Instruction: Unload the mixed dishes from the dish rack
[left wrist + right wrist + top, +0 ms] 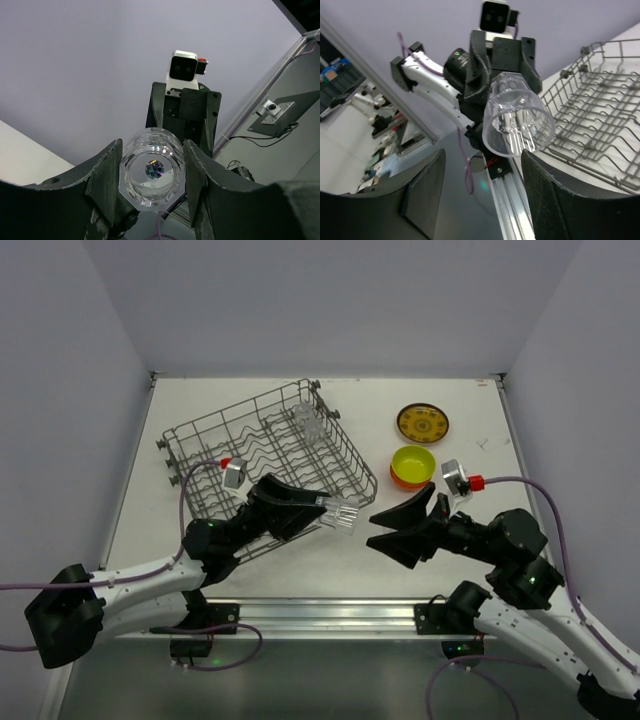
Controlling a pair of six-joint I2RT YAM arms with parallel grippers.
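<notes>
My left gripper is shut on a clear glass cup, which it holds sideways just off the front right corner of the dish rack. In the left wrist view the cup's base sits clamped between both fingers. My right gripper faces the cup's mouth from the right, open and a short way off. Seen from the right wrist, the cup hangs above the gap between the spread fingers, touching neither. Another glass cup stands in the rack's far right part.
A brown-gold patterned plate lies at the back right. A lime-yellow bowl is nested in an orange bowl just behind my right gripper. The aluminium rail runs along the table's near edge.
</notes>
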